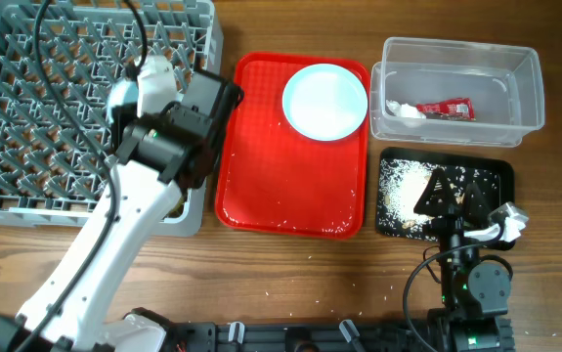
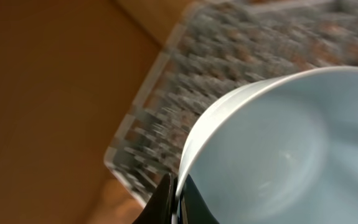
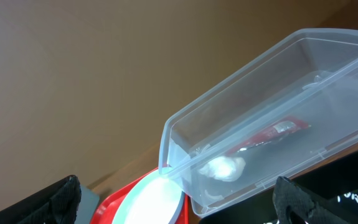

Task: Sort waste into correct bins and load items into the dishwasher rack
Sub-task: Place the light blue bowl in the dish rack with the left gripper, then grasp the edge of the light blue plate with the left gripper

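My left gripper (image 2: 177,199) is shut on the rim of a pale-blue bowl (image 2: 278,143), held over the grey dishwasher rack (image 2: 241,50). From overhead the left arm (image 1: 163,117) reaches over the rack's (image 1: 26,98) right side and hides the bowl. The pale-blue plate (image 1: 324,101) lies on the red tray (image 1: 261,176). The clear tub (image 1: 388,59) holds the red wrapper (image 1: 447,109) and the white scrap (image 1: 405,110). Rice crumbs (image 1: 403,191) lie in the black tray (image 1: 496,176). My right gripper (image 1: 453,191) is open and empty over that tray.
The right wrist view shows the tub (image 3: 259,106) with the wrapper (image 3: 278,129) and scrap (image 3: 223,167), and the plate (image 3: 150,202) on the red tray (image 3: 113,202). No crumbs lie on the wooden table in front of the red tray.
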